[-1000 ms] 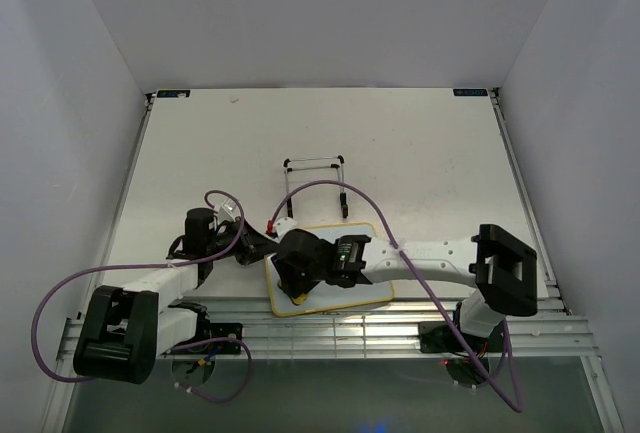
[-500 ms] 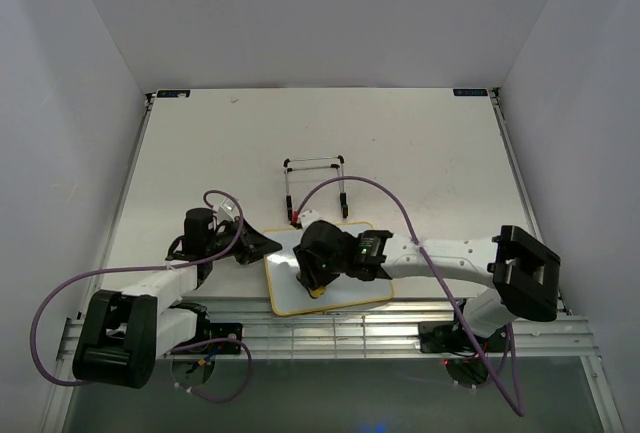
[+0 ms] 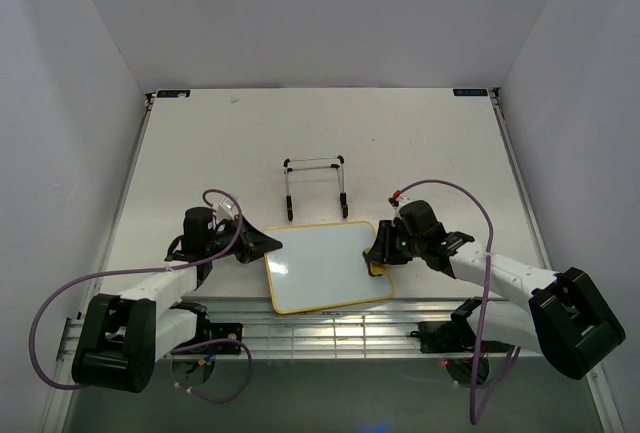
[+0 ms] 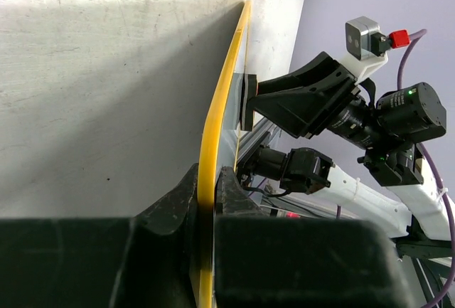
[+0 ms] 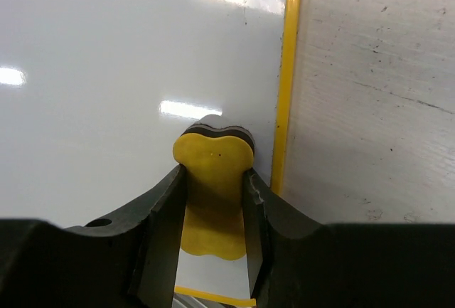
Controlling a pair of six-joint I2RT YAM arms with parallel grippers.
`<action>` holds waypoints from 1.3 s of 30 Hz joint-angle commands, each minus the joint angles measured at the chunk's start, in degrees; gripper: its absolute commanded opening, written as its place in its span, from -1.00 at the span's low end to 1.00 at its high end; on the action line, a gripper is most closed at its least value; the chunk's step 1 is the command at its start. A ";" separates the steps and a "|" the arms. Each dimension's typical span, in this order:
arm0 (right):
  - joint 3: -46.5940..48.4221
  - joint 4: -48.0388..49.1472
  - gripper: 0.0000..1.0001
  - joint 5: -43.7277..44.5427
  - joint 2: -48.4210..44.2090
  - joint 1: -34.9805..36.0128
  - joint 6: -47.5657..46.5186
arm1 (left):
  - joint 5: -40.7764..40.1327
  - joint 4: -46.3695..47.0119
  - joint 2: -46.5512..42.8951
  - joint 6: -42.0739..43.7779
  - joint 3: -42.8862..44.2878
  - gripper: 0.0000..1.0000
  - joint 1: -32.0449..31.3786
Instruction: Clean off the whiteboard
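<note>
Underside of eraser (image 5: 213, 205) hides against whiteboard (image 5: 106, 52) in right end effector (image 5: 213, 173).

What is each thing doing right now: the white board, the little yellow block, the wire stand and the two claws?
whiteboard: blank, no marks showing, gripped at its left edge.
eraser: clamped between the right gripper's fingers, on the board by its right edge.
wire stand: upright, nothing on it.
left gripper: shut on the whiteboard's yellow frame.
right gripper: shut on the eraser.
</note>
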 commanded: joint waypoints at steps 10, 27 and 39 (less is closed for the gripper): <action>-1.73 -18.20 -0.72 0.95 0.67 -1.49 -3.54 | -19.87 -8.27 -2.47 -1.43 0.39 -1.00 0.06; -8.67 -8.55 -0.73 -8.35 -5.65 5.54 5.69 | -19.61 -4.41 2.36 -1.61 -1.20 -1.00 0.06; -1.03 -18.29 -0.73 3.93 -7.85 7.21 4.81 | -20.66 -4.58 1.49 -1.43 -2.43 -1.00 0.06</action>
